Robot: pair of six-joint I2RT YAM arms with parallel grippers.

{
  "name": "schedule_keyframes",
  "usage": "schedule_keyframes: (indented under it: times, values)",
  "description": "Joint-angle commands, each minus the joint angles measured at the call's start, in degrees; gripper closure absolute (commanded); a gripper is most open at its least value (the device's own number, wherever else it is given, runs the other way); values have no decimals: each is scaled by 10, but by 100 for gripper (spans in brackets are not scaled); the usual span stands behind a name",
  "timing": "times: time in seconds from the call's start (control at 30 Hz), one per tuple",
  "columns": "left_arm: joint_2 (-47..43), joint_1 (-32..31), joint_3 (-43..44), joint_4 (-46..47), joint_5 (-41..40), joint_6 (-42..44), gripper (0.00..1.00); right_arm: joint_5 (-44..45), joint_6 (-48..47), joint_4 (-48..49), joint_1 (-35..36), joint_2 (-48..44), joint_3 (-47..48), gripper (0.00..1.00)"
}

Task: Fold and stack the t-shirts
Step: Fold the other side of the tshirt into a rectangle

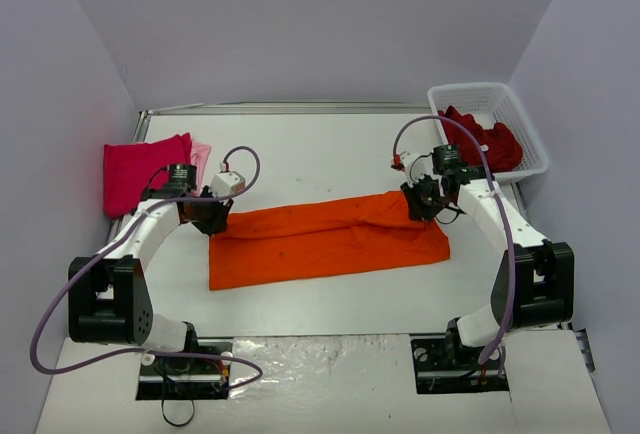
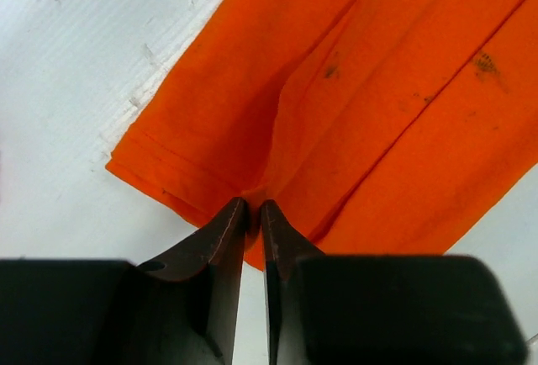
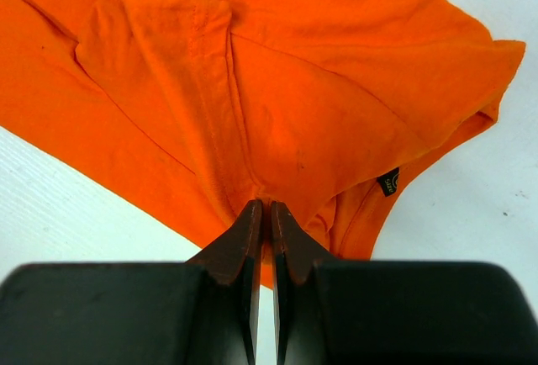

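On the white table [image 1: 320, 304], the bright orange cloth t-shirt [image 1: 330, 244] lies in the middle as a long flat band, its sleeves already turned in. It runs from 9 o'clock to 3 o'clock.

The left gripper [image 2: 252, 203] sits at the band's 9 o'clock end, on its far edge. Its jaws are pressed together on a pinch of orange cloth that puckers toward the tips. The right gripper [image 3: 267, 205] is clamped the same way on the far edge at the 3 o'clock end, close to the collar label.

This looks like the lengthwise fold of the orange shirt, with the crosswise fold and stacking not yet done. The next move probably calls for both grippers to open and let go of the band.

Farther off at 10 o'clock, a folded magenta-pink t-shirt [image 1: 140, 176] lies over a pale pink t-shirt [image 1: 203, 157]. At 2 o'clock, dark red t-shirts [image 1: 490, 144] lie heaped in the white plastic lattice basket [image 1: 527, 122].
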Motion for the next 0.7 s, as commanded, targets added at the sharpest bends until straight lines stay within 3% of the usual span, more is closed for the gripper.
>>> schedule_keyframes:
  times: [0.0,0.2,0.67]
  values:
    - [-25,-1,3,-9,27,33,86,-9,-2,-13,-2,-3,-6,100]
    - [-31,-1,12,-41,47,56,78,-7,-2,-15,-3,4,-5,100]
    - [-27,0,15,-71,61,87,76,-5,-2,-16,-3,14,-3,100]
